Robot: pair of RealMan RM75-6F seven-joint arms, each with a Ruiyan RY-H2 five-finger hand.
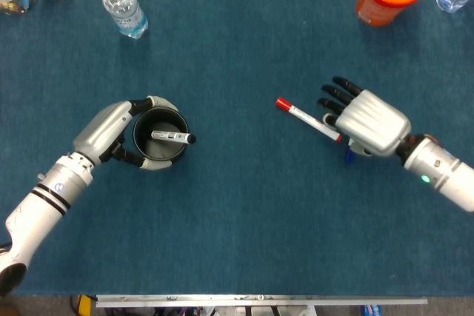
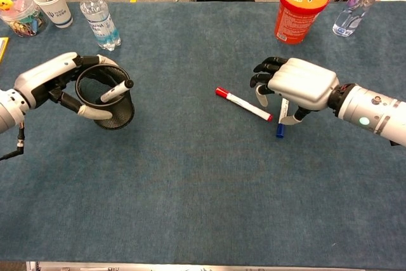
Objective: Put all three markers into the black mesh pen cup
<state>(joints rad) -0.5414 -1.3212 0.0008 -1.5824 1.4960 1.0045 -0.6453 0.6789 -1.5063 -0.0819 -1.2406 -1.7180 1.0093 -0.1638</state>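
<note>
The orange tub at the far edge of the blue surface carries a cartoon picture and printing on its lid, too small to read. The water bottle on the far left has a blue label, also unreadable, as is the print on the white paper cup beside it.

The left hand grasps the black mesh cup, fingers wrapped round its rim and wall, holding it upright. One marker with a black cap already sits inside, its capped end poking over the rim.

The red-capped marker lies flat on the surface, slanting, red end pointing away from the right hand and its other end just beside the thumb. The blue-capped marker lies mostly under the right hand, only the blue end and a bit of white barrel showing. The right hand is palm down over it, dark fingers stretched forward and spread; whether it pinches the blue marker cannot be told.
</note>
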